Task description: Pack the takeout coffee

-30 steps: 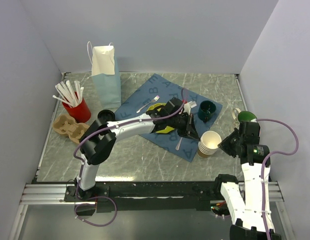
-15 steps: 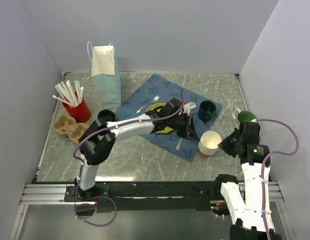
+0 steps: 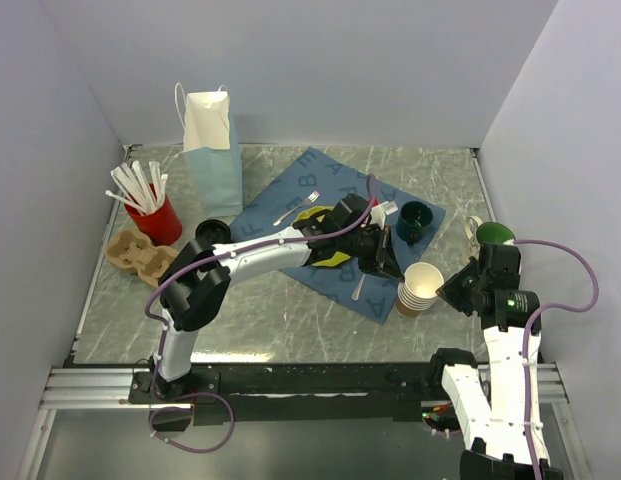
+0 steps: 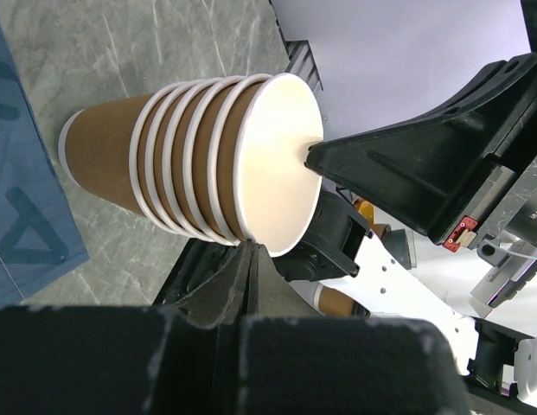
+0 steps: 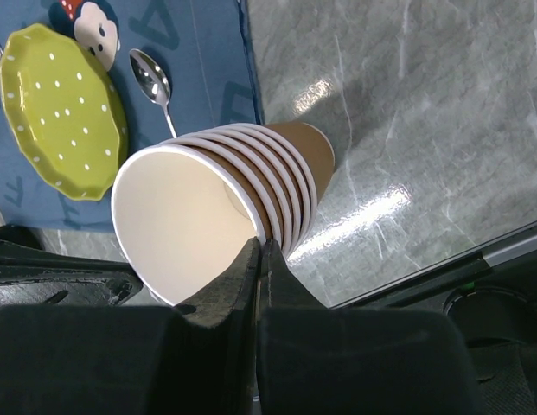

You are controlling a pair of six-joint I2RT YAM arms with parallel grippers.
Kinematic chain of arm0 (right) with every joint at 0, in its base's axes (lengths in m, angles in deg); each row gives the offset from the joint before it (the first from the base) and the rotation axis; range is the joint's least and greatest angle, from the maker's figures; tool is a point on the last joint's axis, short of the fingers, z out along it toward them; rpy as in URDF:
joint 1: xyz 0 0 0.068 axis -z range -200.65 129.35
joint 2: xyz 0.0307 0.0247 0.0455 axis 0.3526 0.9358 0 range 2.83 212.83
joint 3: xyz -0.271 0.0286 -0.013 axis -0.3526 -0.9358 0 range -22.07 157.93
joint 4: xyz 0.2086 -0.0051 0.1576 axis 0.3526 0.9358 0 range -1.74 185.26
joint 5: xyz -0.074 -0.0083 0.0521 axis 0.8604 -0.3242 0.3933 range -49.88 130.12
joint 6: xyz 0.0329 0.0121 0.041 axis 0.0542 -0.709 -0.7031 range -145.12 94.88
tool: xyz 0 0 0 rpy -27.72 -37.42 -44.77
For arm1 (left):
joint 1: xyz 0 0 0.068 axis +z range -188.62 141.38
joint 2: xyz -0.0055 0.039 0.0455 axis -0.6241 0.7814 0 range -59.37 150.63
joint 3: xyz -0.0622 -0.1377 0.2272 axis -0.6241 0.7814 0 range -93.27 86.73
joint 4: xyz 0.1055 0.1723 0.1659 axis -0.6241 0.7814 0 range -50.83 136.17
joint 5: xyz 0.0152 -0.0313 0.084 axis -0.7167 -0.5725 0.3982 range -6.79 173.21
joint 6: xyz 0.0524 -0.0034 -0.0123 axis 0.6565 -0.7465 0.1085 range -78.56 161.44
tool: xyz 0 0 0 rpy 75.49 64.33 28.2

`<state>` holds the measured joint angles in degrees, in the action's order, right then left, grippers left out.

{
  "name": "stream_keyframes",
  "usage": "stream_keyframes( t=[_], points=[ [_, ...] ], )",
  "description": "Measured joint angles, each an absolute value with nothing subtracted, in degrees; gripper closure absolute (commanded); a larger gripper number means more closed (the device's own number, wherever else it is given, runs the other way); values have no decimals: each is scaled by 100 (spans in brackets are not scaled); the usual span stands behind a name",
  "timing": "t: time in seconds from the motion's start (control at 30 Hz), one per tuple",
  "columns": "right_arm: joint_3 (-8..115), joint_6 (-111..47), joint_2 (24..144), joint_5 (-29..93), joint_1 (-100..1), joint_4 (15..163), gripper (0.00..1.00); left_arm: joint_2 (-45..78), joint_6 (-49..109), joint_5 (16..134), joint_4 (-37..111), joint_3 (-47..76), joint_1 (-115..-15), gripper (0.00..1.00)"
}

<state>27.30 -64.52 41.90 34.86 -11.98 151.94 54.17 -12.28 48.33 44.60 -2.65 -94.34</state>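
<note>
Lidded coffee cup: not identifiable in any view. Left pincer [image 3: 392, 270]: fingers together, pinching the rim of the stack of lidless cups [image 3: 420, 287]. Right pincer [image 3: 450, 290]: fingers together, empty, tip at opposite side of same rim, so the stack is between both. Beyond left pincer: blue cloth [image 3: 290, 215] w/ yellow plate [image 5: 60, 112] and spoon [image 5: 151, 76], on marbled surface [image 3: 290, 320].

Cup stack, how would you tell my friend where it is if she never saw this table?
Find the big blue cloth in the middle of the table. Just off its near right edge, on the bare marble, stands the cup stack. It is brown paper cups with white rims nested together, open on top, unlike the dark green mug behind it.
</note>
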Motion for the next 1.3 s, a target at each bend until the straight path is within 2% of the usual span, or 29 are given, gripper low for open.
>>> stream_keyframes(
  t=[1.3],
  points=[
    [2708,-6447,4192,3440,-1198,15170,100,5417,-1298,5128,4410,-92,-9482,99]
  ],
)
